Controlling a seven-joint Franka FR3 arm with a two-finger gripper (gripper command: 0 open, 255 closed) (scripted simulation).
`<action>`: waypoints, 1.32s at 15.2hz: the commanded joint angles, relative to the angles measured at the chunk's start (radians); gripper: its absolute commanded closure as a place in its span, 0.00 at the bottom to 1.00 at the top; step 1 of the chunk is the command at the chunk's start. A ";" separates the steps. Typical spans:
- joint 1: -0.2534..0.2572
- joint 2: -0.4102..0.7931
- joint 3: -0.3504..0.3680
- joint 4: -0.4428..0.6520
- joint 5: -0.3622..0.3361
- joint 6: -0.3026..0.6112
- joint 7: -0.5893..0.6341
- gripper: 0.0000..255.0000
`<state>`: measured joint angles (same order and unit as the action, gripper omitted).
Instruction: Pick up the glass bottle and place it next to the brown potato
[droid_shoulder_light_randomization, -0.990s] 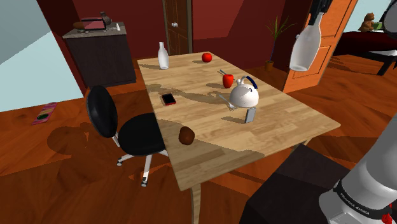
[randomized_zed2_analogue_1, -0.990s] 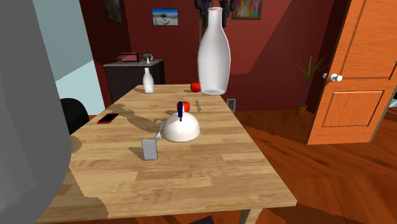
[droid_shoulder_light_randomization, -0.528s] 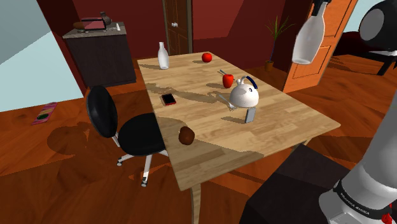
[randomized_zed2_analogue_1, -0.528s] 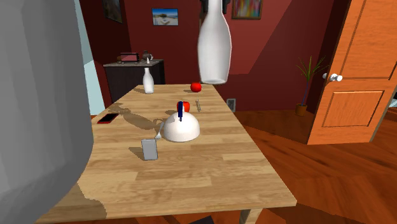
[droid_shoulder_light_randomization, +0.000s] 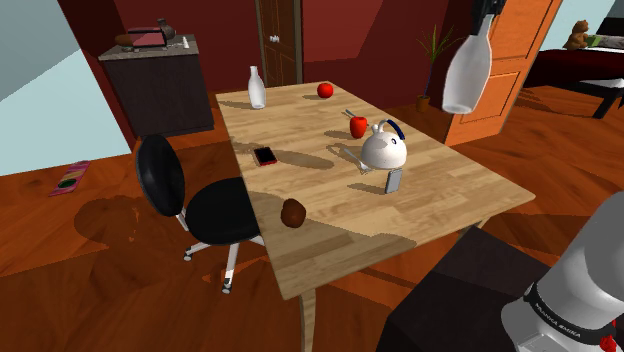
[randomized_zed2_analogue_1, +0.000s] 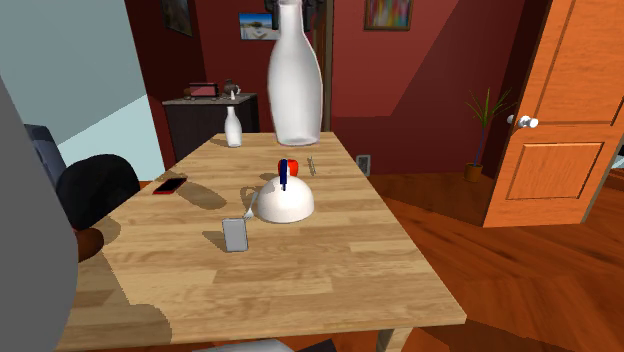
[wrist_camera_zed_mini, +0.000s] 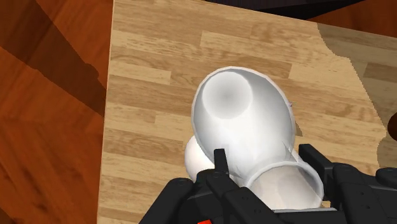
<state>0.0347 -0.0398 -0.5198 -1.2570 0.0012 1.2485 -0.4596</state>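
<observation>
one white bottle (droid_shoulder_light_randomization: 466, 70), likely slick and breakable, hangs clamped at its neck in your gripper (wrist_camera_zed_mini: 266, 160); ease it toward the potato (droid_shoulder_light_randomization: 292, 213) at the table (droid_shoulder_light_randomization: 450, 182) edge.

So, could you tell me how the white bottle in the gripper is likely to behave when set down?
The bottle is tall with a narrow neck and wider base, so it should stand but may tip if nudged. Its smooth surface looks slippery, and the gripper clasps only the neck, so it might swing.
</observation>
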 joint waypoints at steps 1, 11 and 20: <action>0.032 -0.042 0.038 -0.067 -0.022 0.031 0.067 1.00; 0.138 -0.182 0.220 -0.317 -0.058 0.146 0.355 1.00; 0.216 -0.188 0.357 -0.416 -0.036 0.234 0.575 1.00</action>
<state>0.2407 -0.2366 -0.1799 -1.6687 -0.0395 1.4682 0.0860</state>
